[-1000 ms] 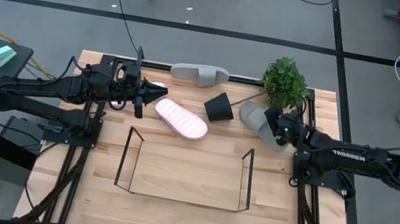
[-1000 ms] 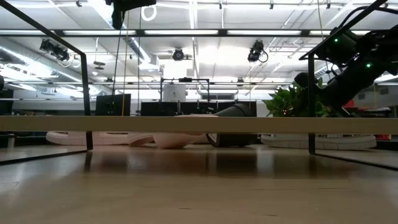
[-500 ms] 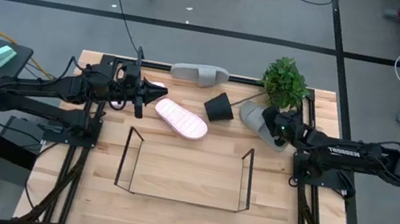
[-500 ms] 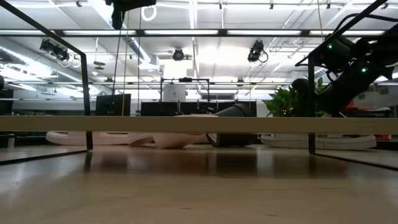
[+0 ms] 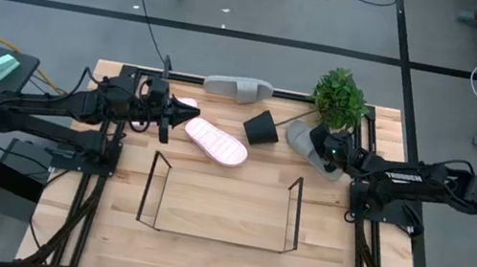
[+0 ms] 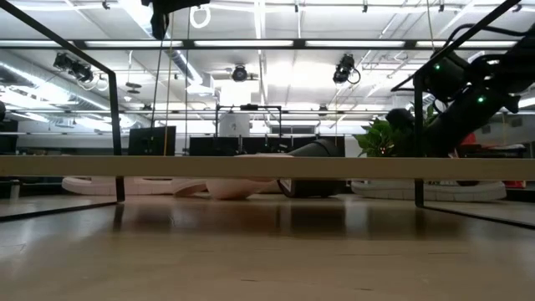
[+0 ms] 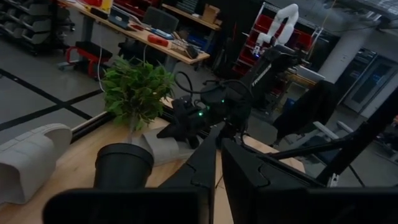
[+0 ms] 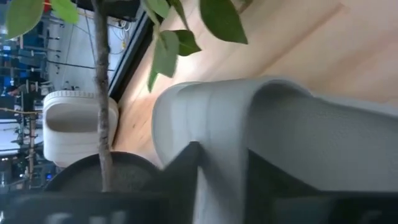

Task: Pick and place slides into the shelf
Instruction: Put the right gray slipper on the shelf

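1. Across the wooden surface [image 5: 219, 247], your wire shelf [image 5: 222, 204] holds no slides, so nothing has been placed and the whole job is left.
2. Your right end effector [image 5: 330, 155] is down on the grey slide [image 5: 309, 145] lying beside the plant [image 5: 340, 97]; in the right wrist view its fingers straddle the slide's strap [image 8: 273, 130], closing on it, though you cannot tell that the grip is firm.
3. Your left end effector [image 5: 166, 118] is clenched on nothing you can see, hanging between two pink slides: one mostly hidden behind it [image 5: 187, 106], the other [image 5: 216, 141] just beside it toward the shelf.
4. A second grey slide [image 5: 239, 86] lies at the surface's far edge, untouched, and the tipped black pot [image 5: 262, 129] lies between the pink and grey ones.
5. By this showing, you have four slides to carry over, the right-hand grey one likely first.
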`<state>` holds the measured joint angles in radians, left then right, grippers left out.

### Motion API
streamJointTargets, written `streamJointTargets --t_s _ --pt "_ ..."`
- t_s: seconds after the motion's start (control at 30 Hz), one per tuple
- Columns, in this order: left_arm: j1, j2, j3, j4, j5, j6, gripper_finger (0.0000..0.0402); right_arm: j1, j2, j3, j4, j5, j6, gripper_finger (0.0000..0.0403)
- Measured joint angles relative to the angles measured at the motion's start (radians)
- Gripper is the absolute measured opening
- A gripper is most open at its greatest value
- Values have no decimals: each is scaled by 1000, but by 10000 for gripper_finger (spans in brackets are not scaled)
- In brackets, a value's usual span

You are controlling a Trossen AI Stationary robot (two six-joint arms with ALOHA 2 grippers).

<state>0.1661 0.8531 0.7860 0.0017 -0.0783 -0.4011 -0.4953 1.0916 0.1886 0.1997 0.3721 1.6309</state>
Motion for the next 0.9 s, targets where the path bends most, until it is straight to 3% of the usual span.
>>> streamJointTargets --t_s 0.1,0.23,0.9 --pt "0 0 0 0 0 1 35 2 -12 2 -6 -2 -22 16" --pt "0 0 0 0 0 2 34 25 -39 30 -62 -7 -35 15" --pt "0 0 0 -28 -2 4 36 225 -215 350 -731 -13 -99 9"
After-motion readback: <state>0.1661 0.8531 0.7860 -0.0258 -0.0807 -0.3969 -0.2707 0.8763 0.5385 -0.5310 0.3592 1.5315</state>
